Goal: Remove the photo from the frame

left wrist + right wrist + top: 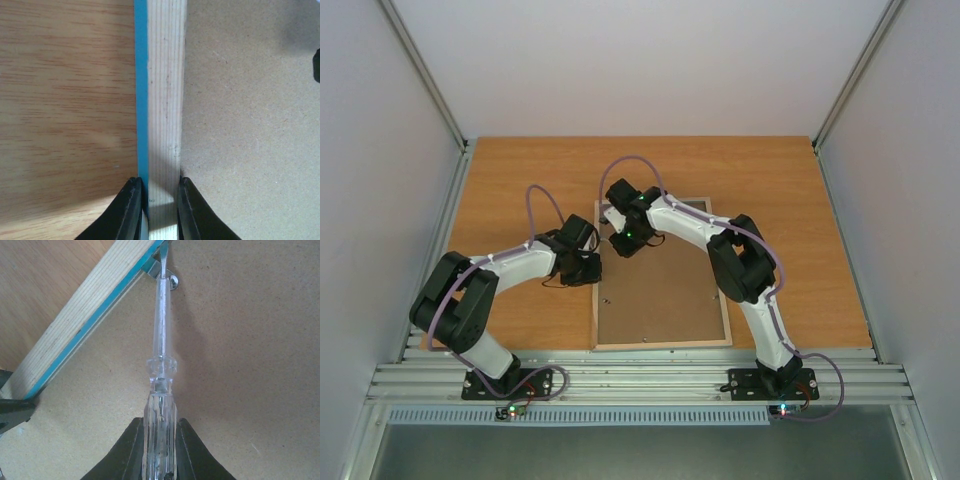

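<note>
The frame (660,345) lies face down on the table, its brown backing board (660,300) facing up. The photo is hidden under that board. My left gripper (159,182) is shut on the frame's left rail (160,100), one finger on the turquoise outer side and one on the inner side. My right gripper (160,425) is shut on the clear handle of a screwdriver (161,385). The screwdriver's tip rests at a small metal clip (172,281) by the frame's inner edge (85,315). In the top view both grippers (588,262) (625,232) sit near the frame's left rail.
The wooden table (520,180) has a metal rail along its near edge (640,380) and white walls on three sides. The left gripper's dark finger (12,410) shows at the left of the right wrist view. A small hole or fitting (607,297) marks the backing board.
</note>
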Controlling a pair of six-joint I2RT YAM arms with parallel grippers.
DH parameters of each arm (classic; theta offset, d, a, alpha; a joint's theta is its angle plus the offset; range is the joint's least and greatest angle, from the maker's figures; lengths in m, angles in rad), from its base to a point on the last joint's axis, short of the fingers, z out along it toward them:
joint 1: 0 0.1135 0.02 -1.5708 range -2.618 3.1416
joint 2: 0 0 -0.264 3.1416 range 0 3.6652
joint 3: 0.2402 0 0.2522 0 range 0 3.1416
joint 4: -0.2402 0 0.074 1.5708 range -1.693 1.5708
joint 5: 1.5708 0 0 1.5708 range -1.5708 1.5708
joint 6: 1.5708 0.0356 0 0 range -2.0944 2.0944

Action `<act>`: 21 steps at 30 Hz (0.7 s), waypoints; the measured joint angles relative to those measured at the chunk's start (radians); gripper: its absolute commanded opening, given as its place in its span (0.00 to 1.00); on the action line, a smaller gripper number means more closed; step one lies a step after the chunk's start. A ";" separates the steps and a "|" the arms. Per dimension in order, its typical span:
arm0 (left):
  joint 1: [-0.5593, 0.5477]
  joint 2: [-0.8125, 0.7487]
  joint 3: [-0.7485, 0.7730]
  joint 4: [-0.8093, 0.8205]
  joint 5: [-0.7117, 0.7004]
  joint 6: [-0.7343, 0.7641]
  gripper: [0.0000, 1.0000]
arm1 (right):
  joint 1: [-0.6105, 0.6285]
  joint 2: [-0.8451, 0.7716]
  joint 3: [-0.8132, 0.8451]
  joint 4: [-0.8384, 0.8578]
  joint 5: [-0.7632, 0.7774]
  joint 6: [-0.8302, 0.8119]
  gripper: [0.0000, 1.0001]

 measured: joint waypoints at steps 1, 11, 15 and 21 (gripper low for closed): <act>0.000 0.000 0.000 0.000 0.000 0.000 0.12 | 0.002 0.000 0.000 -0.001 0.004 -0.002 0.01; 0.000 0.000 0.000 -0.007 0.004 -0.001 0.11 | 0.010 0.000 0.000 -0.016 0.017 -0.015 0.01; 0.000 0.000 0.000 -0.008 0.005 -0.001 0.11 | 0.016 0.000 -0.001 -0.045 0.015 -0.029 0.01; 0.000 0.000 0.000 -0.007 0.004 -0.005 0.11 | 0.053 0.000 -0.019 -0.130 -0.007 -0.054 0.01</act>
